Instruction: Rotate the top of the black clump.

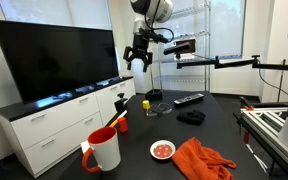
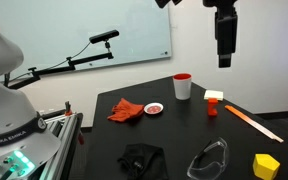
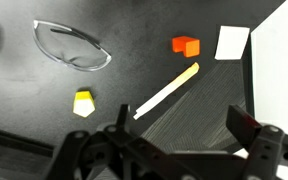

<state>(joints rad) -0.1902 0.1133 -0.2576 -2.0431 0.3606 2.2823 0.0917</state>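
- One black clump [image 1: 119,104] stands upright in an exterior view, its long axis vertical and its knobbed top pointing up. It is too small to tell which way the knob faces.
- It sits at the table [image 1: 219,125] edge nearest the white cabinet [image 1: 54,125], with a small orange block [image 1: 121,125] well away from it. The white mug [image 1: 105,151] is nearer the camera and the yellow block [image 1: 145,103] lies farther back.
- The arm hangs from above with the wrist turned straight down. The gripper [image 1: 138,62] hovers high over the table, well apart from the clump and touching nothing.
- Its fingers are spread wide and empty: in the wrist view the two fingertips frame the gripper [image 3: 176,122] gap, with mostly floor between them.
- Below it, the wrist view shows a pale stick [image 3: 167,92] lying at a slant, the safety glasses [image 3: 72,45] and a white piece [image 3: 232,43].
- An orange cloth [image 2: 125,110] and a small plate [image 2: 154,107] lie near the mug.
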